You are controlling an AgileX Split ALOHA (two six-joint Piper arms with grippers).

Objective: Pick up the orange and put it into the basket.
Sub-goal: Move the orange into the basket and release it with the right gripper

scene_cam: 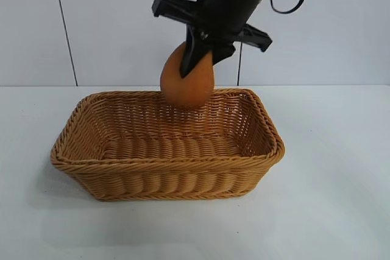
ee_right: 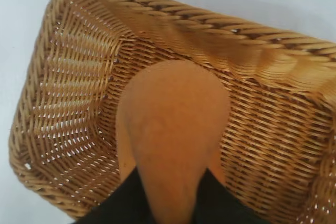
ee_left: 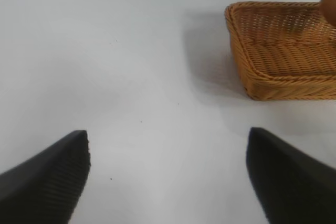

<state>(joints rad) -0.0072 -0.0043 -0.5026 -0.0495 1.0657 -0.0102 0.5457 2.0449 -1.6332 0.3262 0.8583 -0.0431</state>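
hung in the air above the basket (scene_cam: 164, 156), over its far long rim and the inside just behind it: the orange (scene_cam: 186, 84) object, clear of the weave. stood nearly upright, long axis a little tilted, broad round base down toward the basket floor, narrow end up and clamped. seen from the right wrist, same orange (ee_right: 173, 129) object with its rounded base aimed into the basket (ee_right: 68, 103) and its tapered end between the dark fingers (ee_right: 223, 203). gripped it by that narrow end: right gripper (scene_cam: 198, 59), closed on the object, pointing steeply down from above the basket's far side. sat well apart from the basket (ee_left: 283, 51), out over bare white table (ee_left: 131, 77): left gripper (ee_left: 168, 177), fingers spread wide and holding nothing. showed only as a sliver at the frame edge above the basket there: orange (ee_left: 331, 3) object.
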